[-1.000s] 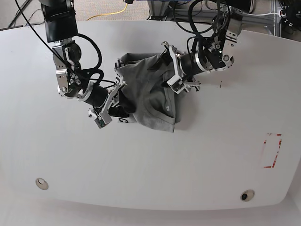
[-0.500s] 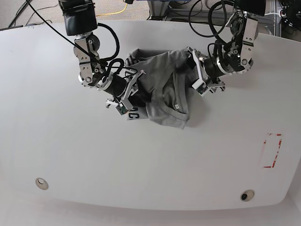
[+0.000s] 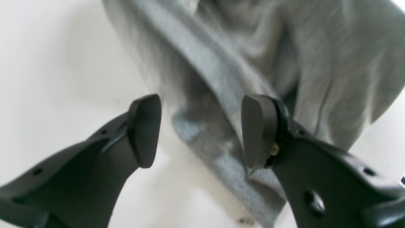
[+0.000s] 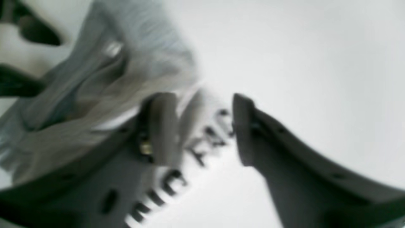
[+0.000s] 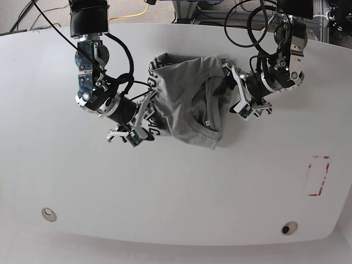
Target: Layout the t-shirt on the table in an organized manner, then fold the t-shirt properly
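The grey t-shirt (image 5: pixel 187 99) lies crumpled at the back middle of the white table (image 5: pixel 176 187). Black lettering (image 5: pixel 154 129) shows along its left edge. My right gripper (image 5: pixel 144 124) is at that edge. In the right wrist view it (image 4: pixel 202 129) stands open, with the blurred lettered cloth (image 4: pixel 171 183) running through the gap and the bunched t-shirt (image 4: pixel 126 63) to its left. My left gripper (image 5: pixel 230 91) is at the shirt's right edge. In the left wrist view it (image 3: pixel 199 131) is open, and a hem band of the t-shirt (image 3: pixel 284 47) passes under the jaws.
A red tape rectangle (image 5: pixel 319 176) marks the table's right side. Two round grommets (image 5: pixel 48 214) (image 5: pixel 289 227) sit near the front edge. Cables (image 5: pixel 247 22) and a metal frame stand behind the table's back edge.
The right gripper's jaws have spread apart and that arm has barely moved. The shirt has moved right and now rests lower, on the table. The left arm has drifted right.
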Controlling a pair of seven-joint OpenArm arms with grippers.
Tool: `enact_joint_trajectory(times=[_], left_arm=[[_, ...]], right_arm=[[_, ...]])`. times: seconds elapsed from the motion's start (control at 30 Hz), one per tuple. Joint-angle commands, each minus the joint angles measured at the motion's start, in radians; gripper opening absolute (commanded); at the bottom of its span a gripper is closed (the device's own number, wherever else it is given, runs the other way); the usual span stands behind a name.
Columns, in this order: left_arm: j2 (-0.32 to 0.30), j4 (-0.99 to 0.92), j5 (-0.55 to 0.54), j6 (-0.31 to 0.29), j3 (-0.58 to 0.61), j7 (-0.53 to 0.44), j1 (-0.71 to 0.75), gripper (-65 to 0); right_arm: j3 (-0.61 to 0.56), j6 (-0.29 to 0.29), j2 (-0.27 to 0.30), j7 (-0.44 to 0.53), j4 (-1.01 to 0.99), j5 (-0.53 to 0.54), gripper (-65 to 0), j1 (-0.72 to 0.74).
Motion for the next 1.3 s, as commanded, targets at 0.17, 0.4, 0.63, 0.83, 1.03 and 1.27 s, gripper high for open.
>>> enact_joint_trajectory(times=[0.17, 0.4, 0.63, 0.83, 1.03, 1.27], left_arm=[[-0.006, 0.023, -0.018, -0.005, -0.041, -0.016, -0.008, -27.8], [-0.006, 0.034, -0.018, -0.054, -0.15, -0.016, -0.011, -34.7], [-0.006, 0.029, -0.013, -0.054, -0.304, -0.016, -0.02, -41.5], [-0.056, 0.029, -0.012, -0.054, -0.393, -0.014, -0.045, -41.5], [-0.115, 0.028, -0.015, -0.054, -0.413, -0.014, -0.057, -41.4], [-0.142, 0.028, -0.015, -0.054, -0.419, -0.014, -0.054, -41.4]], right_arm=[[-0.007, 0.004, -0.069, -0.108, 0.198, 0.016, -21.2, -0.066], [-0.09, 0.004, -0.113, -0.111, 0.208, 0.013, -21.2, -0.165], [-0.165, 0.004, -0.144, -0.109, 0.203, 0.007, -21.2, -0.217], [-0.203, 0.004, -0.144, -0.086, 0.197, 0.005, -20.8, -0.264], [-0.268, 0.004, -0.125, -0.081, 0.148, 0.005, -20.6, -0.279], [-0.323, 0.004, -0.098, -0.057, 0.08, -0.01, -20.5, -0.268]])
